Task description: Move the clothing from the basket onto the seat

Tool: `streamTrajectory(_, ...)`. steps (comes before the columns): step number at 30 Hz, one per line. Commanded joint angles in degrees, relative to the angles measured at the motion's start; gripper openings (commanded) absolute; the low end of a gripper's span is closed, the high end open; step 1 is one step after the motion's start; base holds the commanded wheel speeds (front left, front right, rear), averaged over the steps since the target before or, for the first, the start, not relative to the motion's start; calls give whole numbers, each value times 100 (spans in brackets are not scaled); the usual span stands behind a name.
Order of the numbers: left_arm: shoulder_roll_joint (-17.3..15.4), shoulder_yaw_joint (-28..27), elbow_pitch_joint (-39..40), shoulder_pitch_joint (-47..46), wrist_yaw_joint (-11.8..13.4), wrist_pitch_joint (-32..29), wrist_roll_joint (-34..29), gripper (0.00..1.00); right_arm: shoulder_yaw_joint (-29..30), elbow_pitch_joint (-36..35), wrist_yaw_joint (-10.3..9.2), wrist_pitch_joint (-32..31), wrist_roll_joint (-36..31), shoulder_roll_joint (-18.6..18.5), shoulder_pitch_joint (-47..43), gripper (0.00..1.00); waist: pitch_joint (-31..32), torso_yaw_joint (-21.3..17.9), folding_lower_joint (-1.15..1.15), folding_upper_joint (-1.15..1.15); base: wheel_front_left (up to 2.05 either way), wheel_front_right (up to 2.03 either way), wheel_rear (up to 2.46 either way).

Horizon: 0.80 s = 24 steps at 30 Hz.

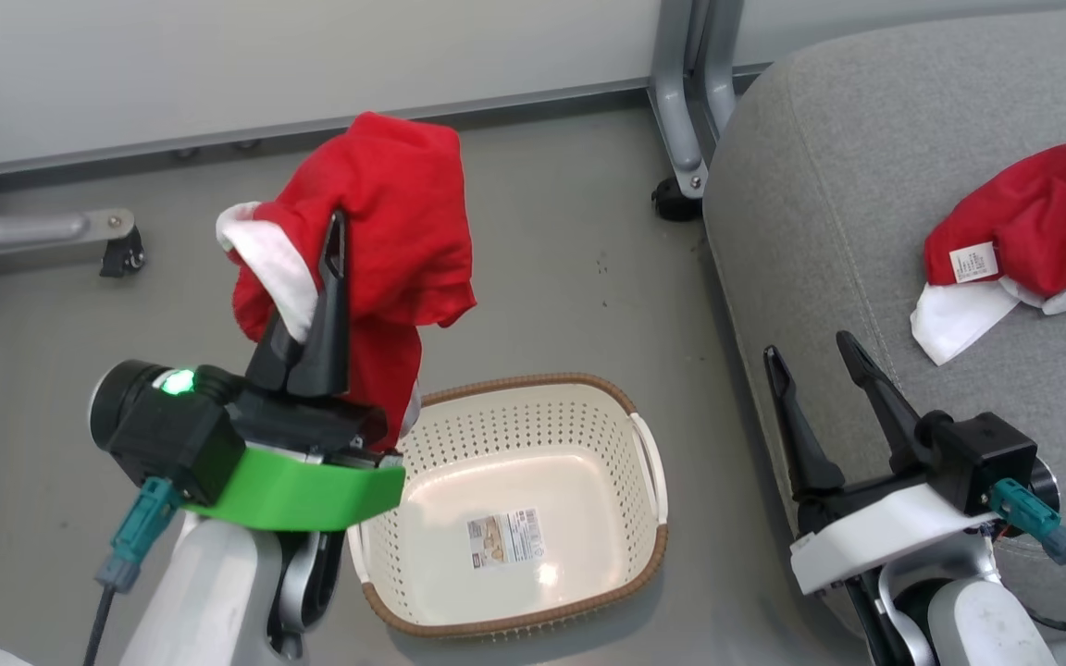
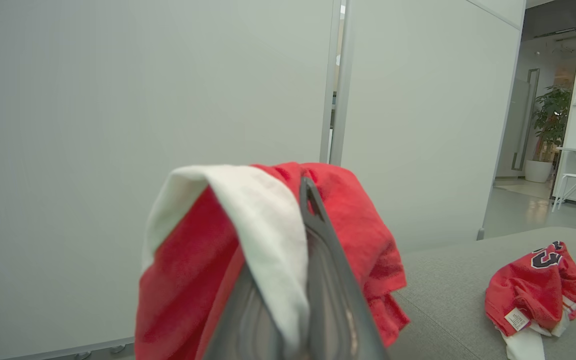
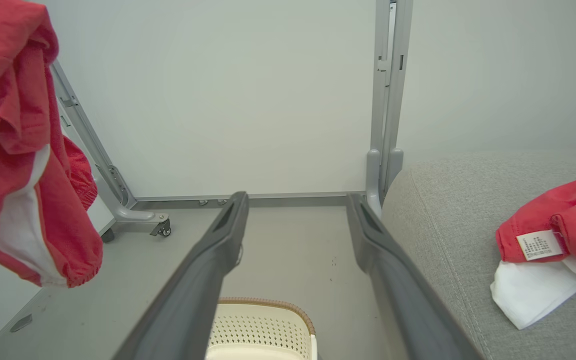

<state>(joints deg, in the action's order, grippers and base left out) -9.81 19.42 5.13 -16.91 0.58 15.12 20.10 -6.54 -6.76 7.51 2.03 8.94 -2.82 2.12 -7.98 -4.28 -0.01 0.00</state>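
Clothing item [image 1: 385, 203] up in L gripper [image 1: 337, 229]; 2nd clothing item [image 1: 1042, 213] lying on seat [image 1: 820, 185].
L gripper's fingers are clenched on the red cloth, w/ its white trim draped over them. The cloth hangs above the floor [image 1: 551, 240], behind and left of the basket [image 1: 533, 383], w/ its lower end dangling by the basket's left rim. Basket stands on the floor btwn the two arms, just beside the seat's left edge, w/ its bare base showing a barcode sticker [image 1: 505, 537]. 2nd clothing item is crumpled toward the seat's right side, w/ white tag [image 1: 973, 262] facing up and white fabric poking out below. Left wrist view shows part of a black-&-white numeral on it. R gripper [image 1: 807, 345] is spread wide, grasping nothing, over the seat's near-left edge, apart from the 2nd clothing item.
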Motion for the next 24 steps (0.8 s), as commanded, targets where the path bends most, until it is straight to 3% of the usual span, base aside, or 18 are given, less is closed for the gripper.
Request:
streamTrajectory(1, -24, 31, 49, 153, 34, 3, -50, 0, -6, -18, -4, -41, -20, -16, -129, 100, 265, 32, 1, 0, 0, 0, 0)
streamTrajectory(12, -12, 268, 204, 831, 127, -136, 60, 0, -86, -96, -4, -243, 75, -16, -578, 100, 682, 9, 1, 0, 0, 0, 0)
streamTrajectory(24, -68, 296, 317, 861, 173, -199, 114, 0, -157, -143, -4, -272, 111, -16, -582, 100, 666, 34, 1, 0, 0, 0, 0)
